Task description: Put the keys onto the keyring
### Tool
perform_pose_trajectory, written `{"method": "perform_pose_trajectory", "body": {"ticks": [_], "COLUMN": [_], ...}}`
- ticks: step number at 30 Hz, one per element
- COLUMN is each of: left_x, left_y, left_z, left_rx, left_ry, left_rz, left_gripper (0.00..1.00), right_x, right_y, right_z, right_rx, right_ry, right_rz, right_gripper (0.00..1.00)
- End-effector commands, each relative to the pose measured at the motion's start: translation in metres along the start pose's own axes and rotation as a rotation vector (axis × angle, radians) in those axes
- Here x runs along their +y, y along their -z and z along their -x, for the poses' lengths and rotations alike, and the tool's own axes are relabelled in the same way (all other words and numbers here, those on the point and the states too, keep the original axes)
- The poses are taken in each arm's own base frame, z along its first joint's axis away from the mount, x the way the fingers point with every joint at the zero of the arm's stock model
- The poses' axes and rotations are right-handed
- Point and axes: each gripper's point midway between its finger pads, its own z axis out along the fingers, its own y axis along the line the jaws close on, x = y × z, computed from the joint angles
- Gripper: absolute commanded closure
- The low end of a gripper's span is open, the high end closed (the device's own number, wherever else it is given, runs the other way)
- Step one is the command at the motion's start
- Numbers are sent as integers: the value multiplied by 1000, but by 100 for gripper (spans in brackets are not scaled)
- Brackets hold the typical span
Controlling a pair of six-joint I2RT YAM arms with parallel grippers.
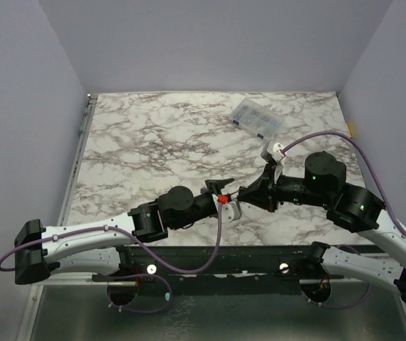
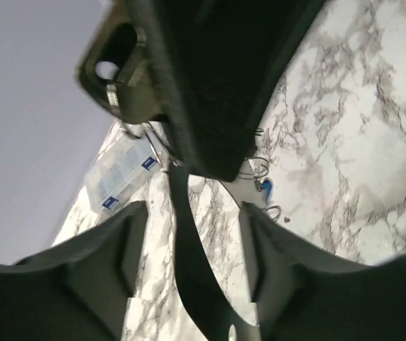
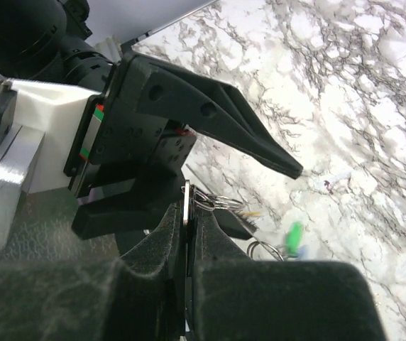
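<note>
From above, the left gripper (image 1: 226, 195) faced the right gripper (image 1: 245, 193) tip to tip; its wrist view showed it spread, a blue key (image 2: 265, 187) just past the right gripper; the right wrist showed that gripper clenching the keyring (image 3: 186, 202) edge-on.

Overhead from behind, plus two close, opposed wrist views, same marble table (image 1: 153, 135)

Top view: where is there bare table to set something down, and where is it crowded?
Free: the wide stretch of marble table between the left edge rail and the clear box. Crowded: near centre, where the left tool and right tool meet by the keys; the right tool grips the keyring.
</note>
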Motion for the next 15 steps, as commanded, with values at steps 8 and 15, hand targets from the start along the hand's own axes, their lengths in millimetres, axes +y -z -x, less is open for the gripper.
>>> {"method": "perform_pose_trajectory", "body": {"ticks": [8,15], "left_x": [-20,33], "left_y": [38,63], "left_z": [-17,-10], "left_rx": [81,126], "left_ry": [-104,-96], "left_rz": [-175,43], "left_gripper": [16,11], "right_x": [-28,-50], "right_y": [-7,-15], "right_z": [16,21], "right_rx": [27,19], "right_ry": [3,-4], "right_rz": [-155,-268], "right_gripper": [99,99]}}
